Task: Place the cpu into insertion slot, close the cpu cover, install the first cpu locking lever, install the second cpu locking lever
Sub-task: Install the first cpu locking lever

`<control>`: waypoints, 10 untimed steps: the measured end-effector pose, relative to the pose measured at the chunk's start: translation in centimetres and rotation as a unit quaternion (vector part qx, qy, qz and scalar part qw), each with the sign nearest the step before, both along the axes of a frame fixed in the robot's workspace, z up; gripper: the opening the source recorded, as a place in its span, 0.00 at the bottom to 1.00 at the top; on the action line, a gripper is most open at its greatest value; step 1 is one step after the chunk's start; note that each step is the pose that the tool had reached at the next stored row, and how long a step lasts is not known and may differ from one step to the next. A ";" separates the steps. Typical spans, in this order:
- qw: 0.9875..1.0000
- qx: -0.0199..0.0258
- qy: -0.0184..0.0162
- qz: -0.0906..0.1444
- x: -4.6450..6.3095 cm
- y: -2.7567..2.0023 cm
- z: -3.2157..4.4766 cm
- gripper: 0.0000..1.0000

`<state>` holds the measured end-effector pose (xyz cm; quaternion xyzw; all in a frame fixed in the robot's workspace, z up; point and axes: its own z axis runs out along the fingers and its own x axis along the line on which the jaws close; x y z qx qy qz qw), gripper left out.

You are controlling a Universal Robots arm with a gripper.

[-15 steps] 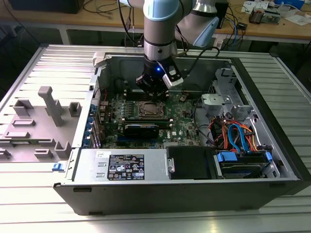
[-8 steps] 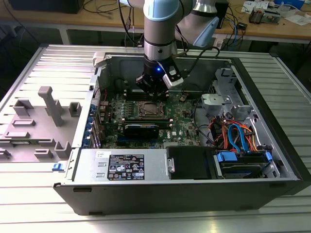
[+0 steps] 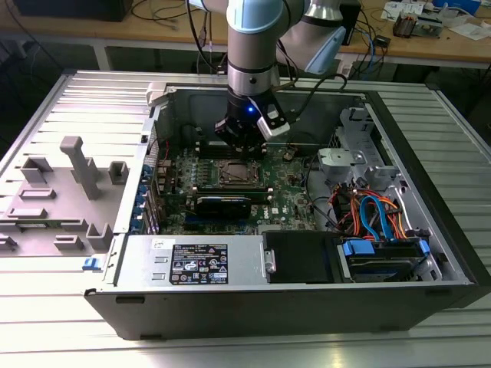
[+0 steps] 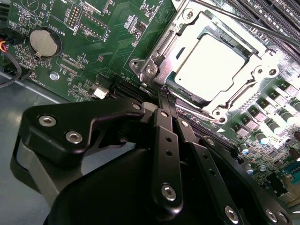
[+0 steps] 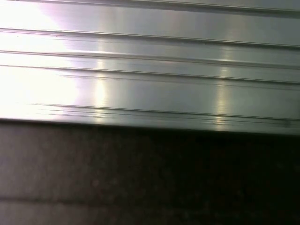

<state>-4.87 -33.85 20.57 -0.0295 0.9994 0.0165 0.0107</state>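
Tool [image 4: 165, 93]: black fingers [image 4: 168, 140] pressed together, tips meeting at the near edge of the slot [image 4: 157, 44], clamped on nothing visible. Cpu [image 4: 211, 65]: seated in the slot, pale top showing through the window of the cover [image 4: 255, 58], which lies flat over it. Board [image 4: 108, 42]: green, inside the open case [image 3: 307, 303] on the ribbed tabletop [image 3: 46, 307]. Arm [image 3: 253, 46]: upright above the slot.

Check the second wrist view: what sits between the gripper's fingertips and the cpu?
Only the cpu cover's silver frame edge with its screws; the gripper tips meet that edge, with the cpu seated just past it.
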 end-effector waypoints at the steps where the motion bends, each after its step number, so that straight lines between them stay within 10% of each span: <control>1: 1.000 0.000 0.000 0.000 0.0 0.00 0.00 0.11; 10: 1.000 0.000 0.000 0.000 0.0 0.00 0.17 0.11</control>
